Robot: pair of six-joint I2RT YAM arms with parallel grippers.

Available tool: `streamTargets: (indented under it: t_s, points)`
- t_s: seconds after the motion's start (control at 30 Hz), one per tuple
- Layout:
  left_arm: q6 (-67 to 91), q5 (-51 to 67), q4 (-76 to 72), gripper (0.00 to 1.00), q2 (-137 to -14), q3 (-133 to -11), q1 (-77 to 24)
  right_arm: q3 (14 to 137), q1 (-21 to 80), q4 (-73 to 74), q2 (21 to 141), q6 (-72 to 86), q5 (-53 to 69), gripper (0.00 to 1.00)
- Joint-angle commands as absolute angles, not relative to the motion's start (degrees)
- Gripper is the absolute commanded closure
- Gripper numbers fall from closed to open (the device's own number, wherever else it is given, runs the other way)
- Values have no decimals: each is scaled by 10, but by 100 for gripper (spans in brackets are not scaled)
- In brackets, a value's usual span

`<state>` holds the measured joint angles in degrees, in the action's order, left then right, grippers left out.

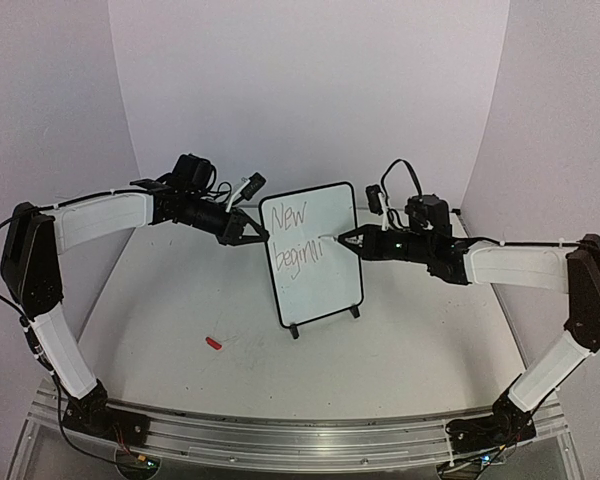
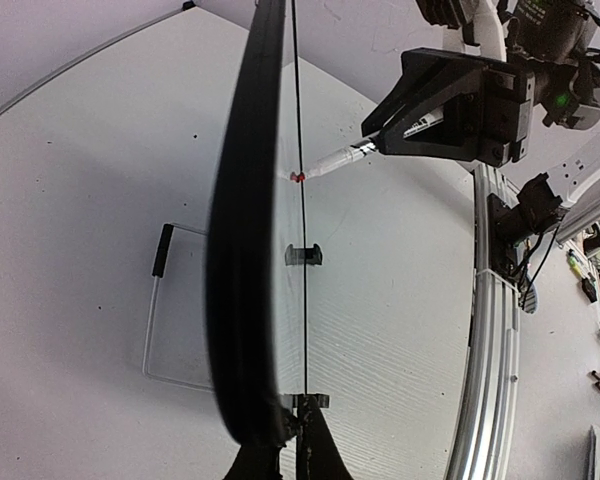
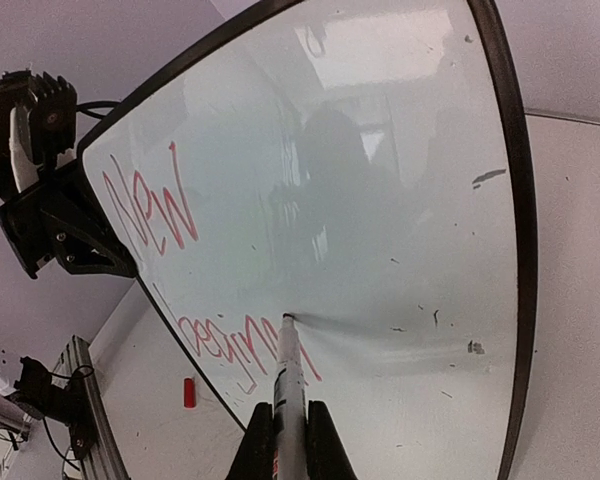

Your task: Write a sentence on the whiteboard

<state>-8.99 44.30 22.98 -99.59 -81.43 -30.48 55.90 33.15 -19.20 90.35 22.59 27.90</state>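
The whiteboard point(image 1: 315, 255) stood upright on its feet mid-bench point(image 1: 400, 350), between the left and right edges; left gripper point(image 1: 252, 232) clenched on its left frame edge; right gripper point(image 1: 348, 240) clenched on a marker point(image 3: 288, 370), tip touching the board; the sentence point(image 1: 298, 235) read "New beginni" over two lines; red cap point(image 1: 214, 343) lay left of the board.

Upright whiteboard point(image 1: 315, 255) at table point(image 1: 410, 350) centre; marker point(image 3: 288, 375) tip on its face; small item point(image 1: 214, 343) front-left.
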Motion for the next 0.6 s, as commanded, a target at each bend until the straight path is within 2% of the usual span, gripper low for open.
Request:
streamTargets:
  t_s: [0.0, 0.57]
  points:
    - [-114, 430, 282, 100, -1004, -818, -322, 583, 331, -202, 913, 225, 258, 100]
    - [-114, 428, 283, 100, -996, -816, -323, 512, 331, -191, 784, 219, 287, 100]
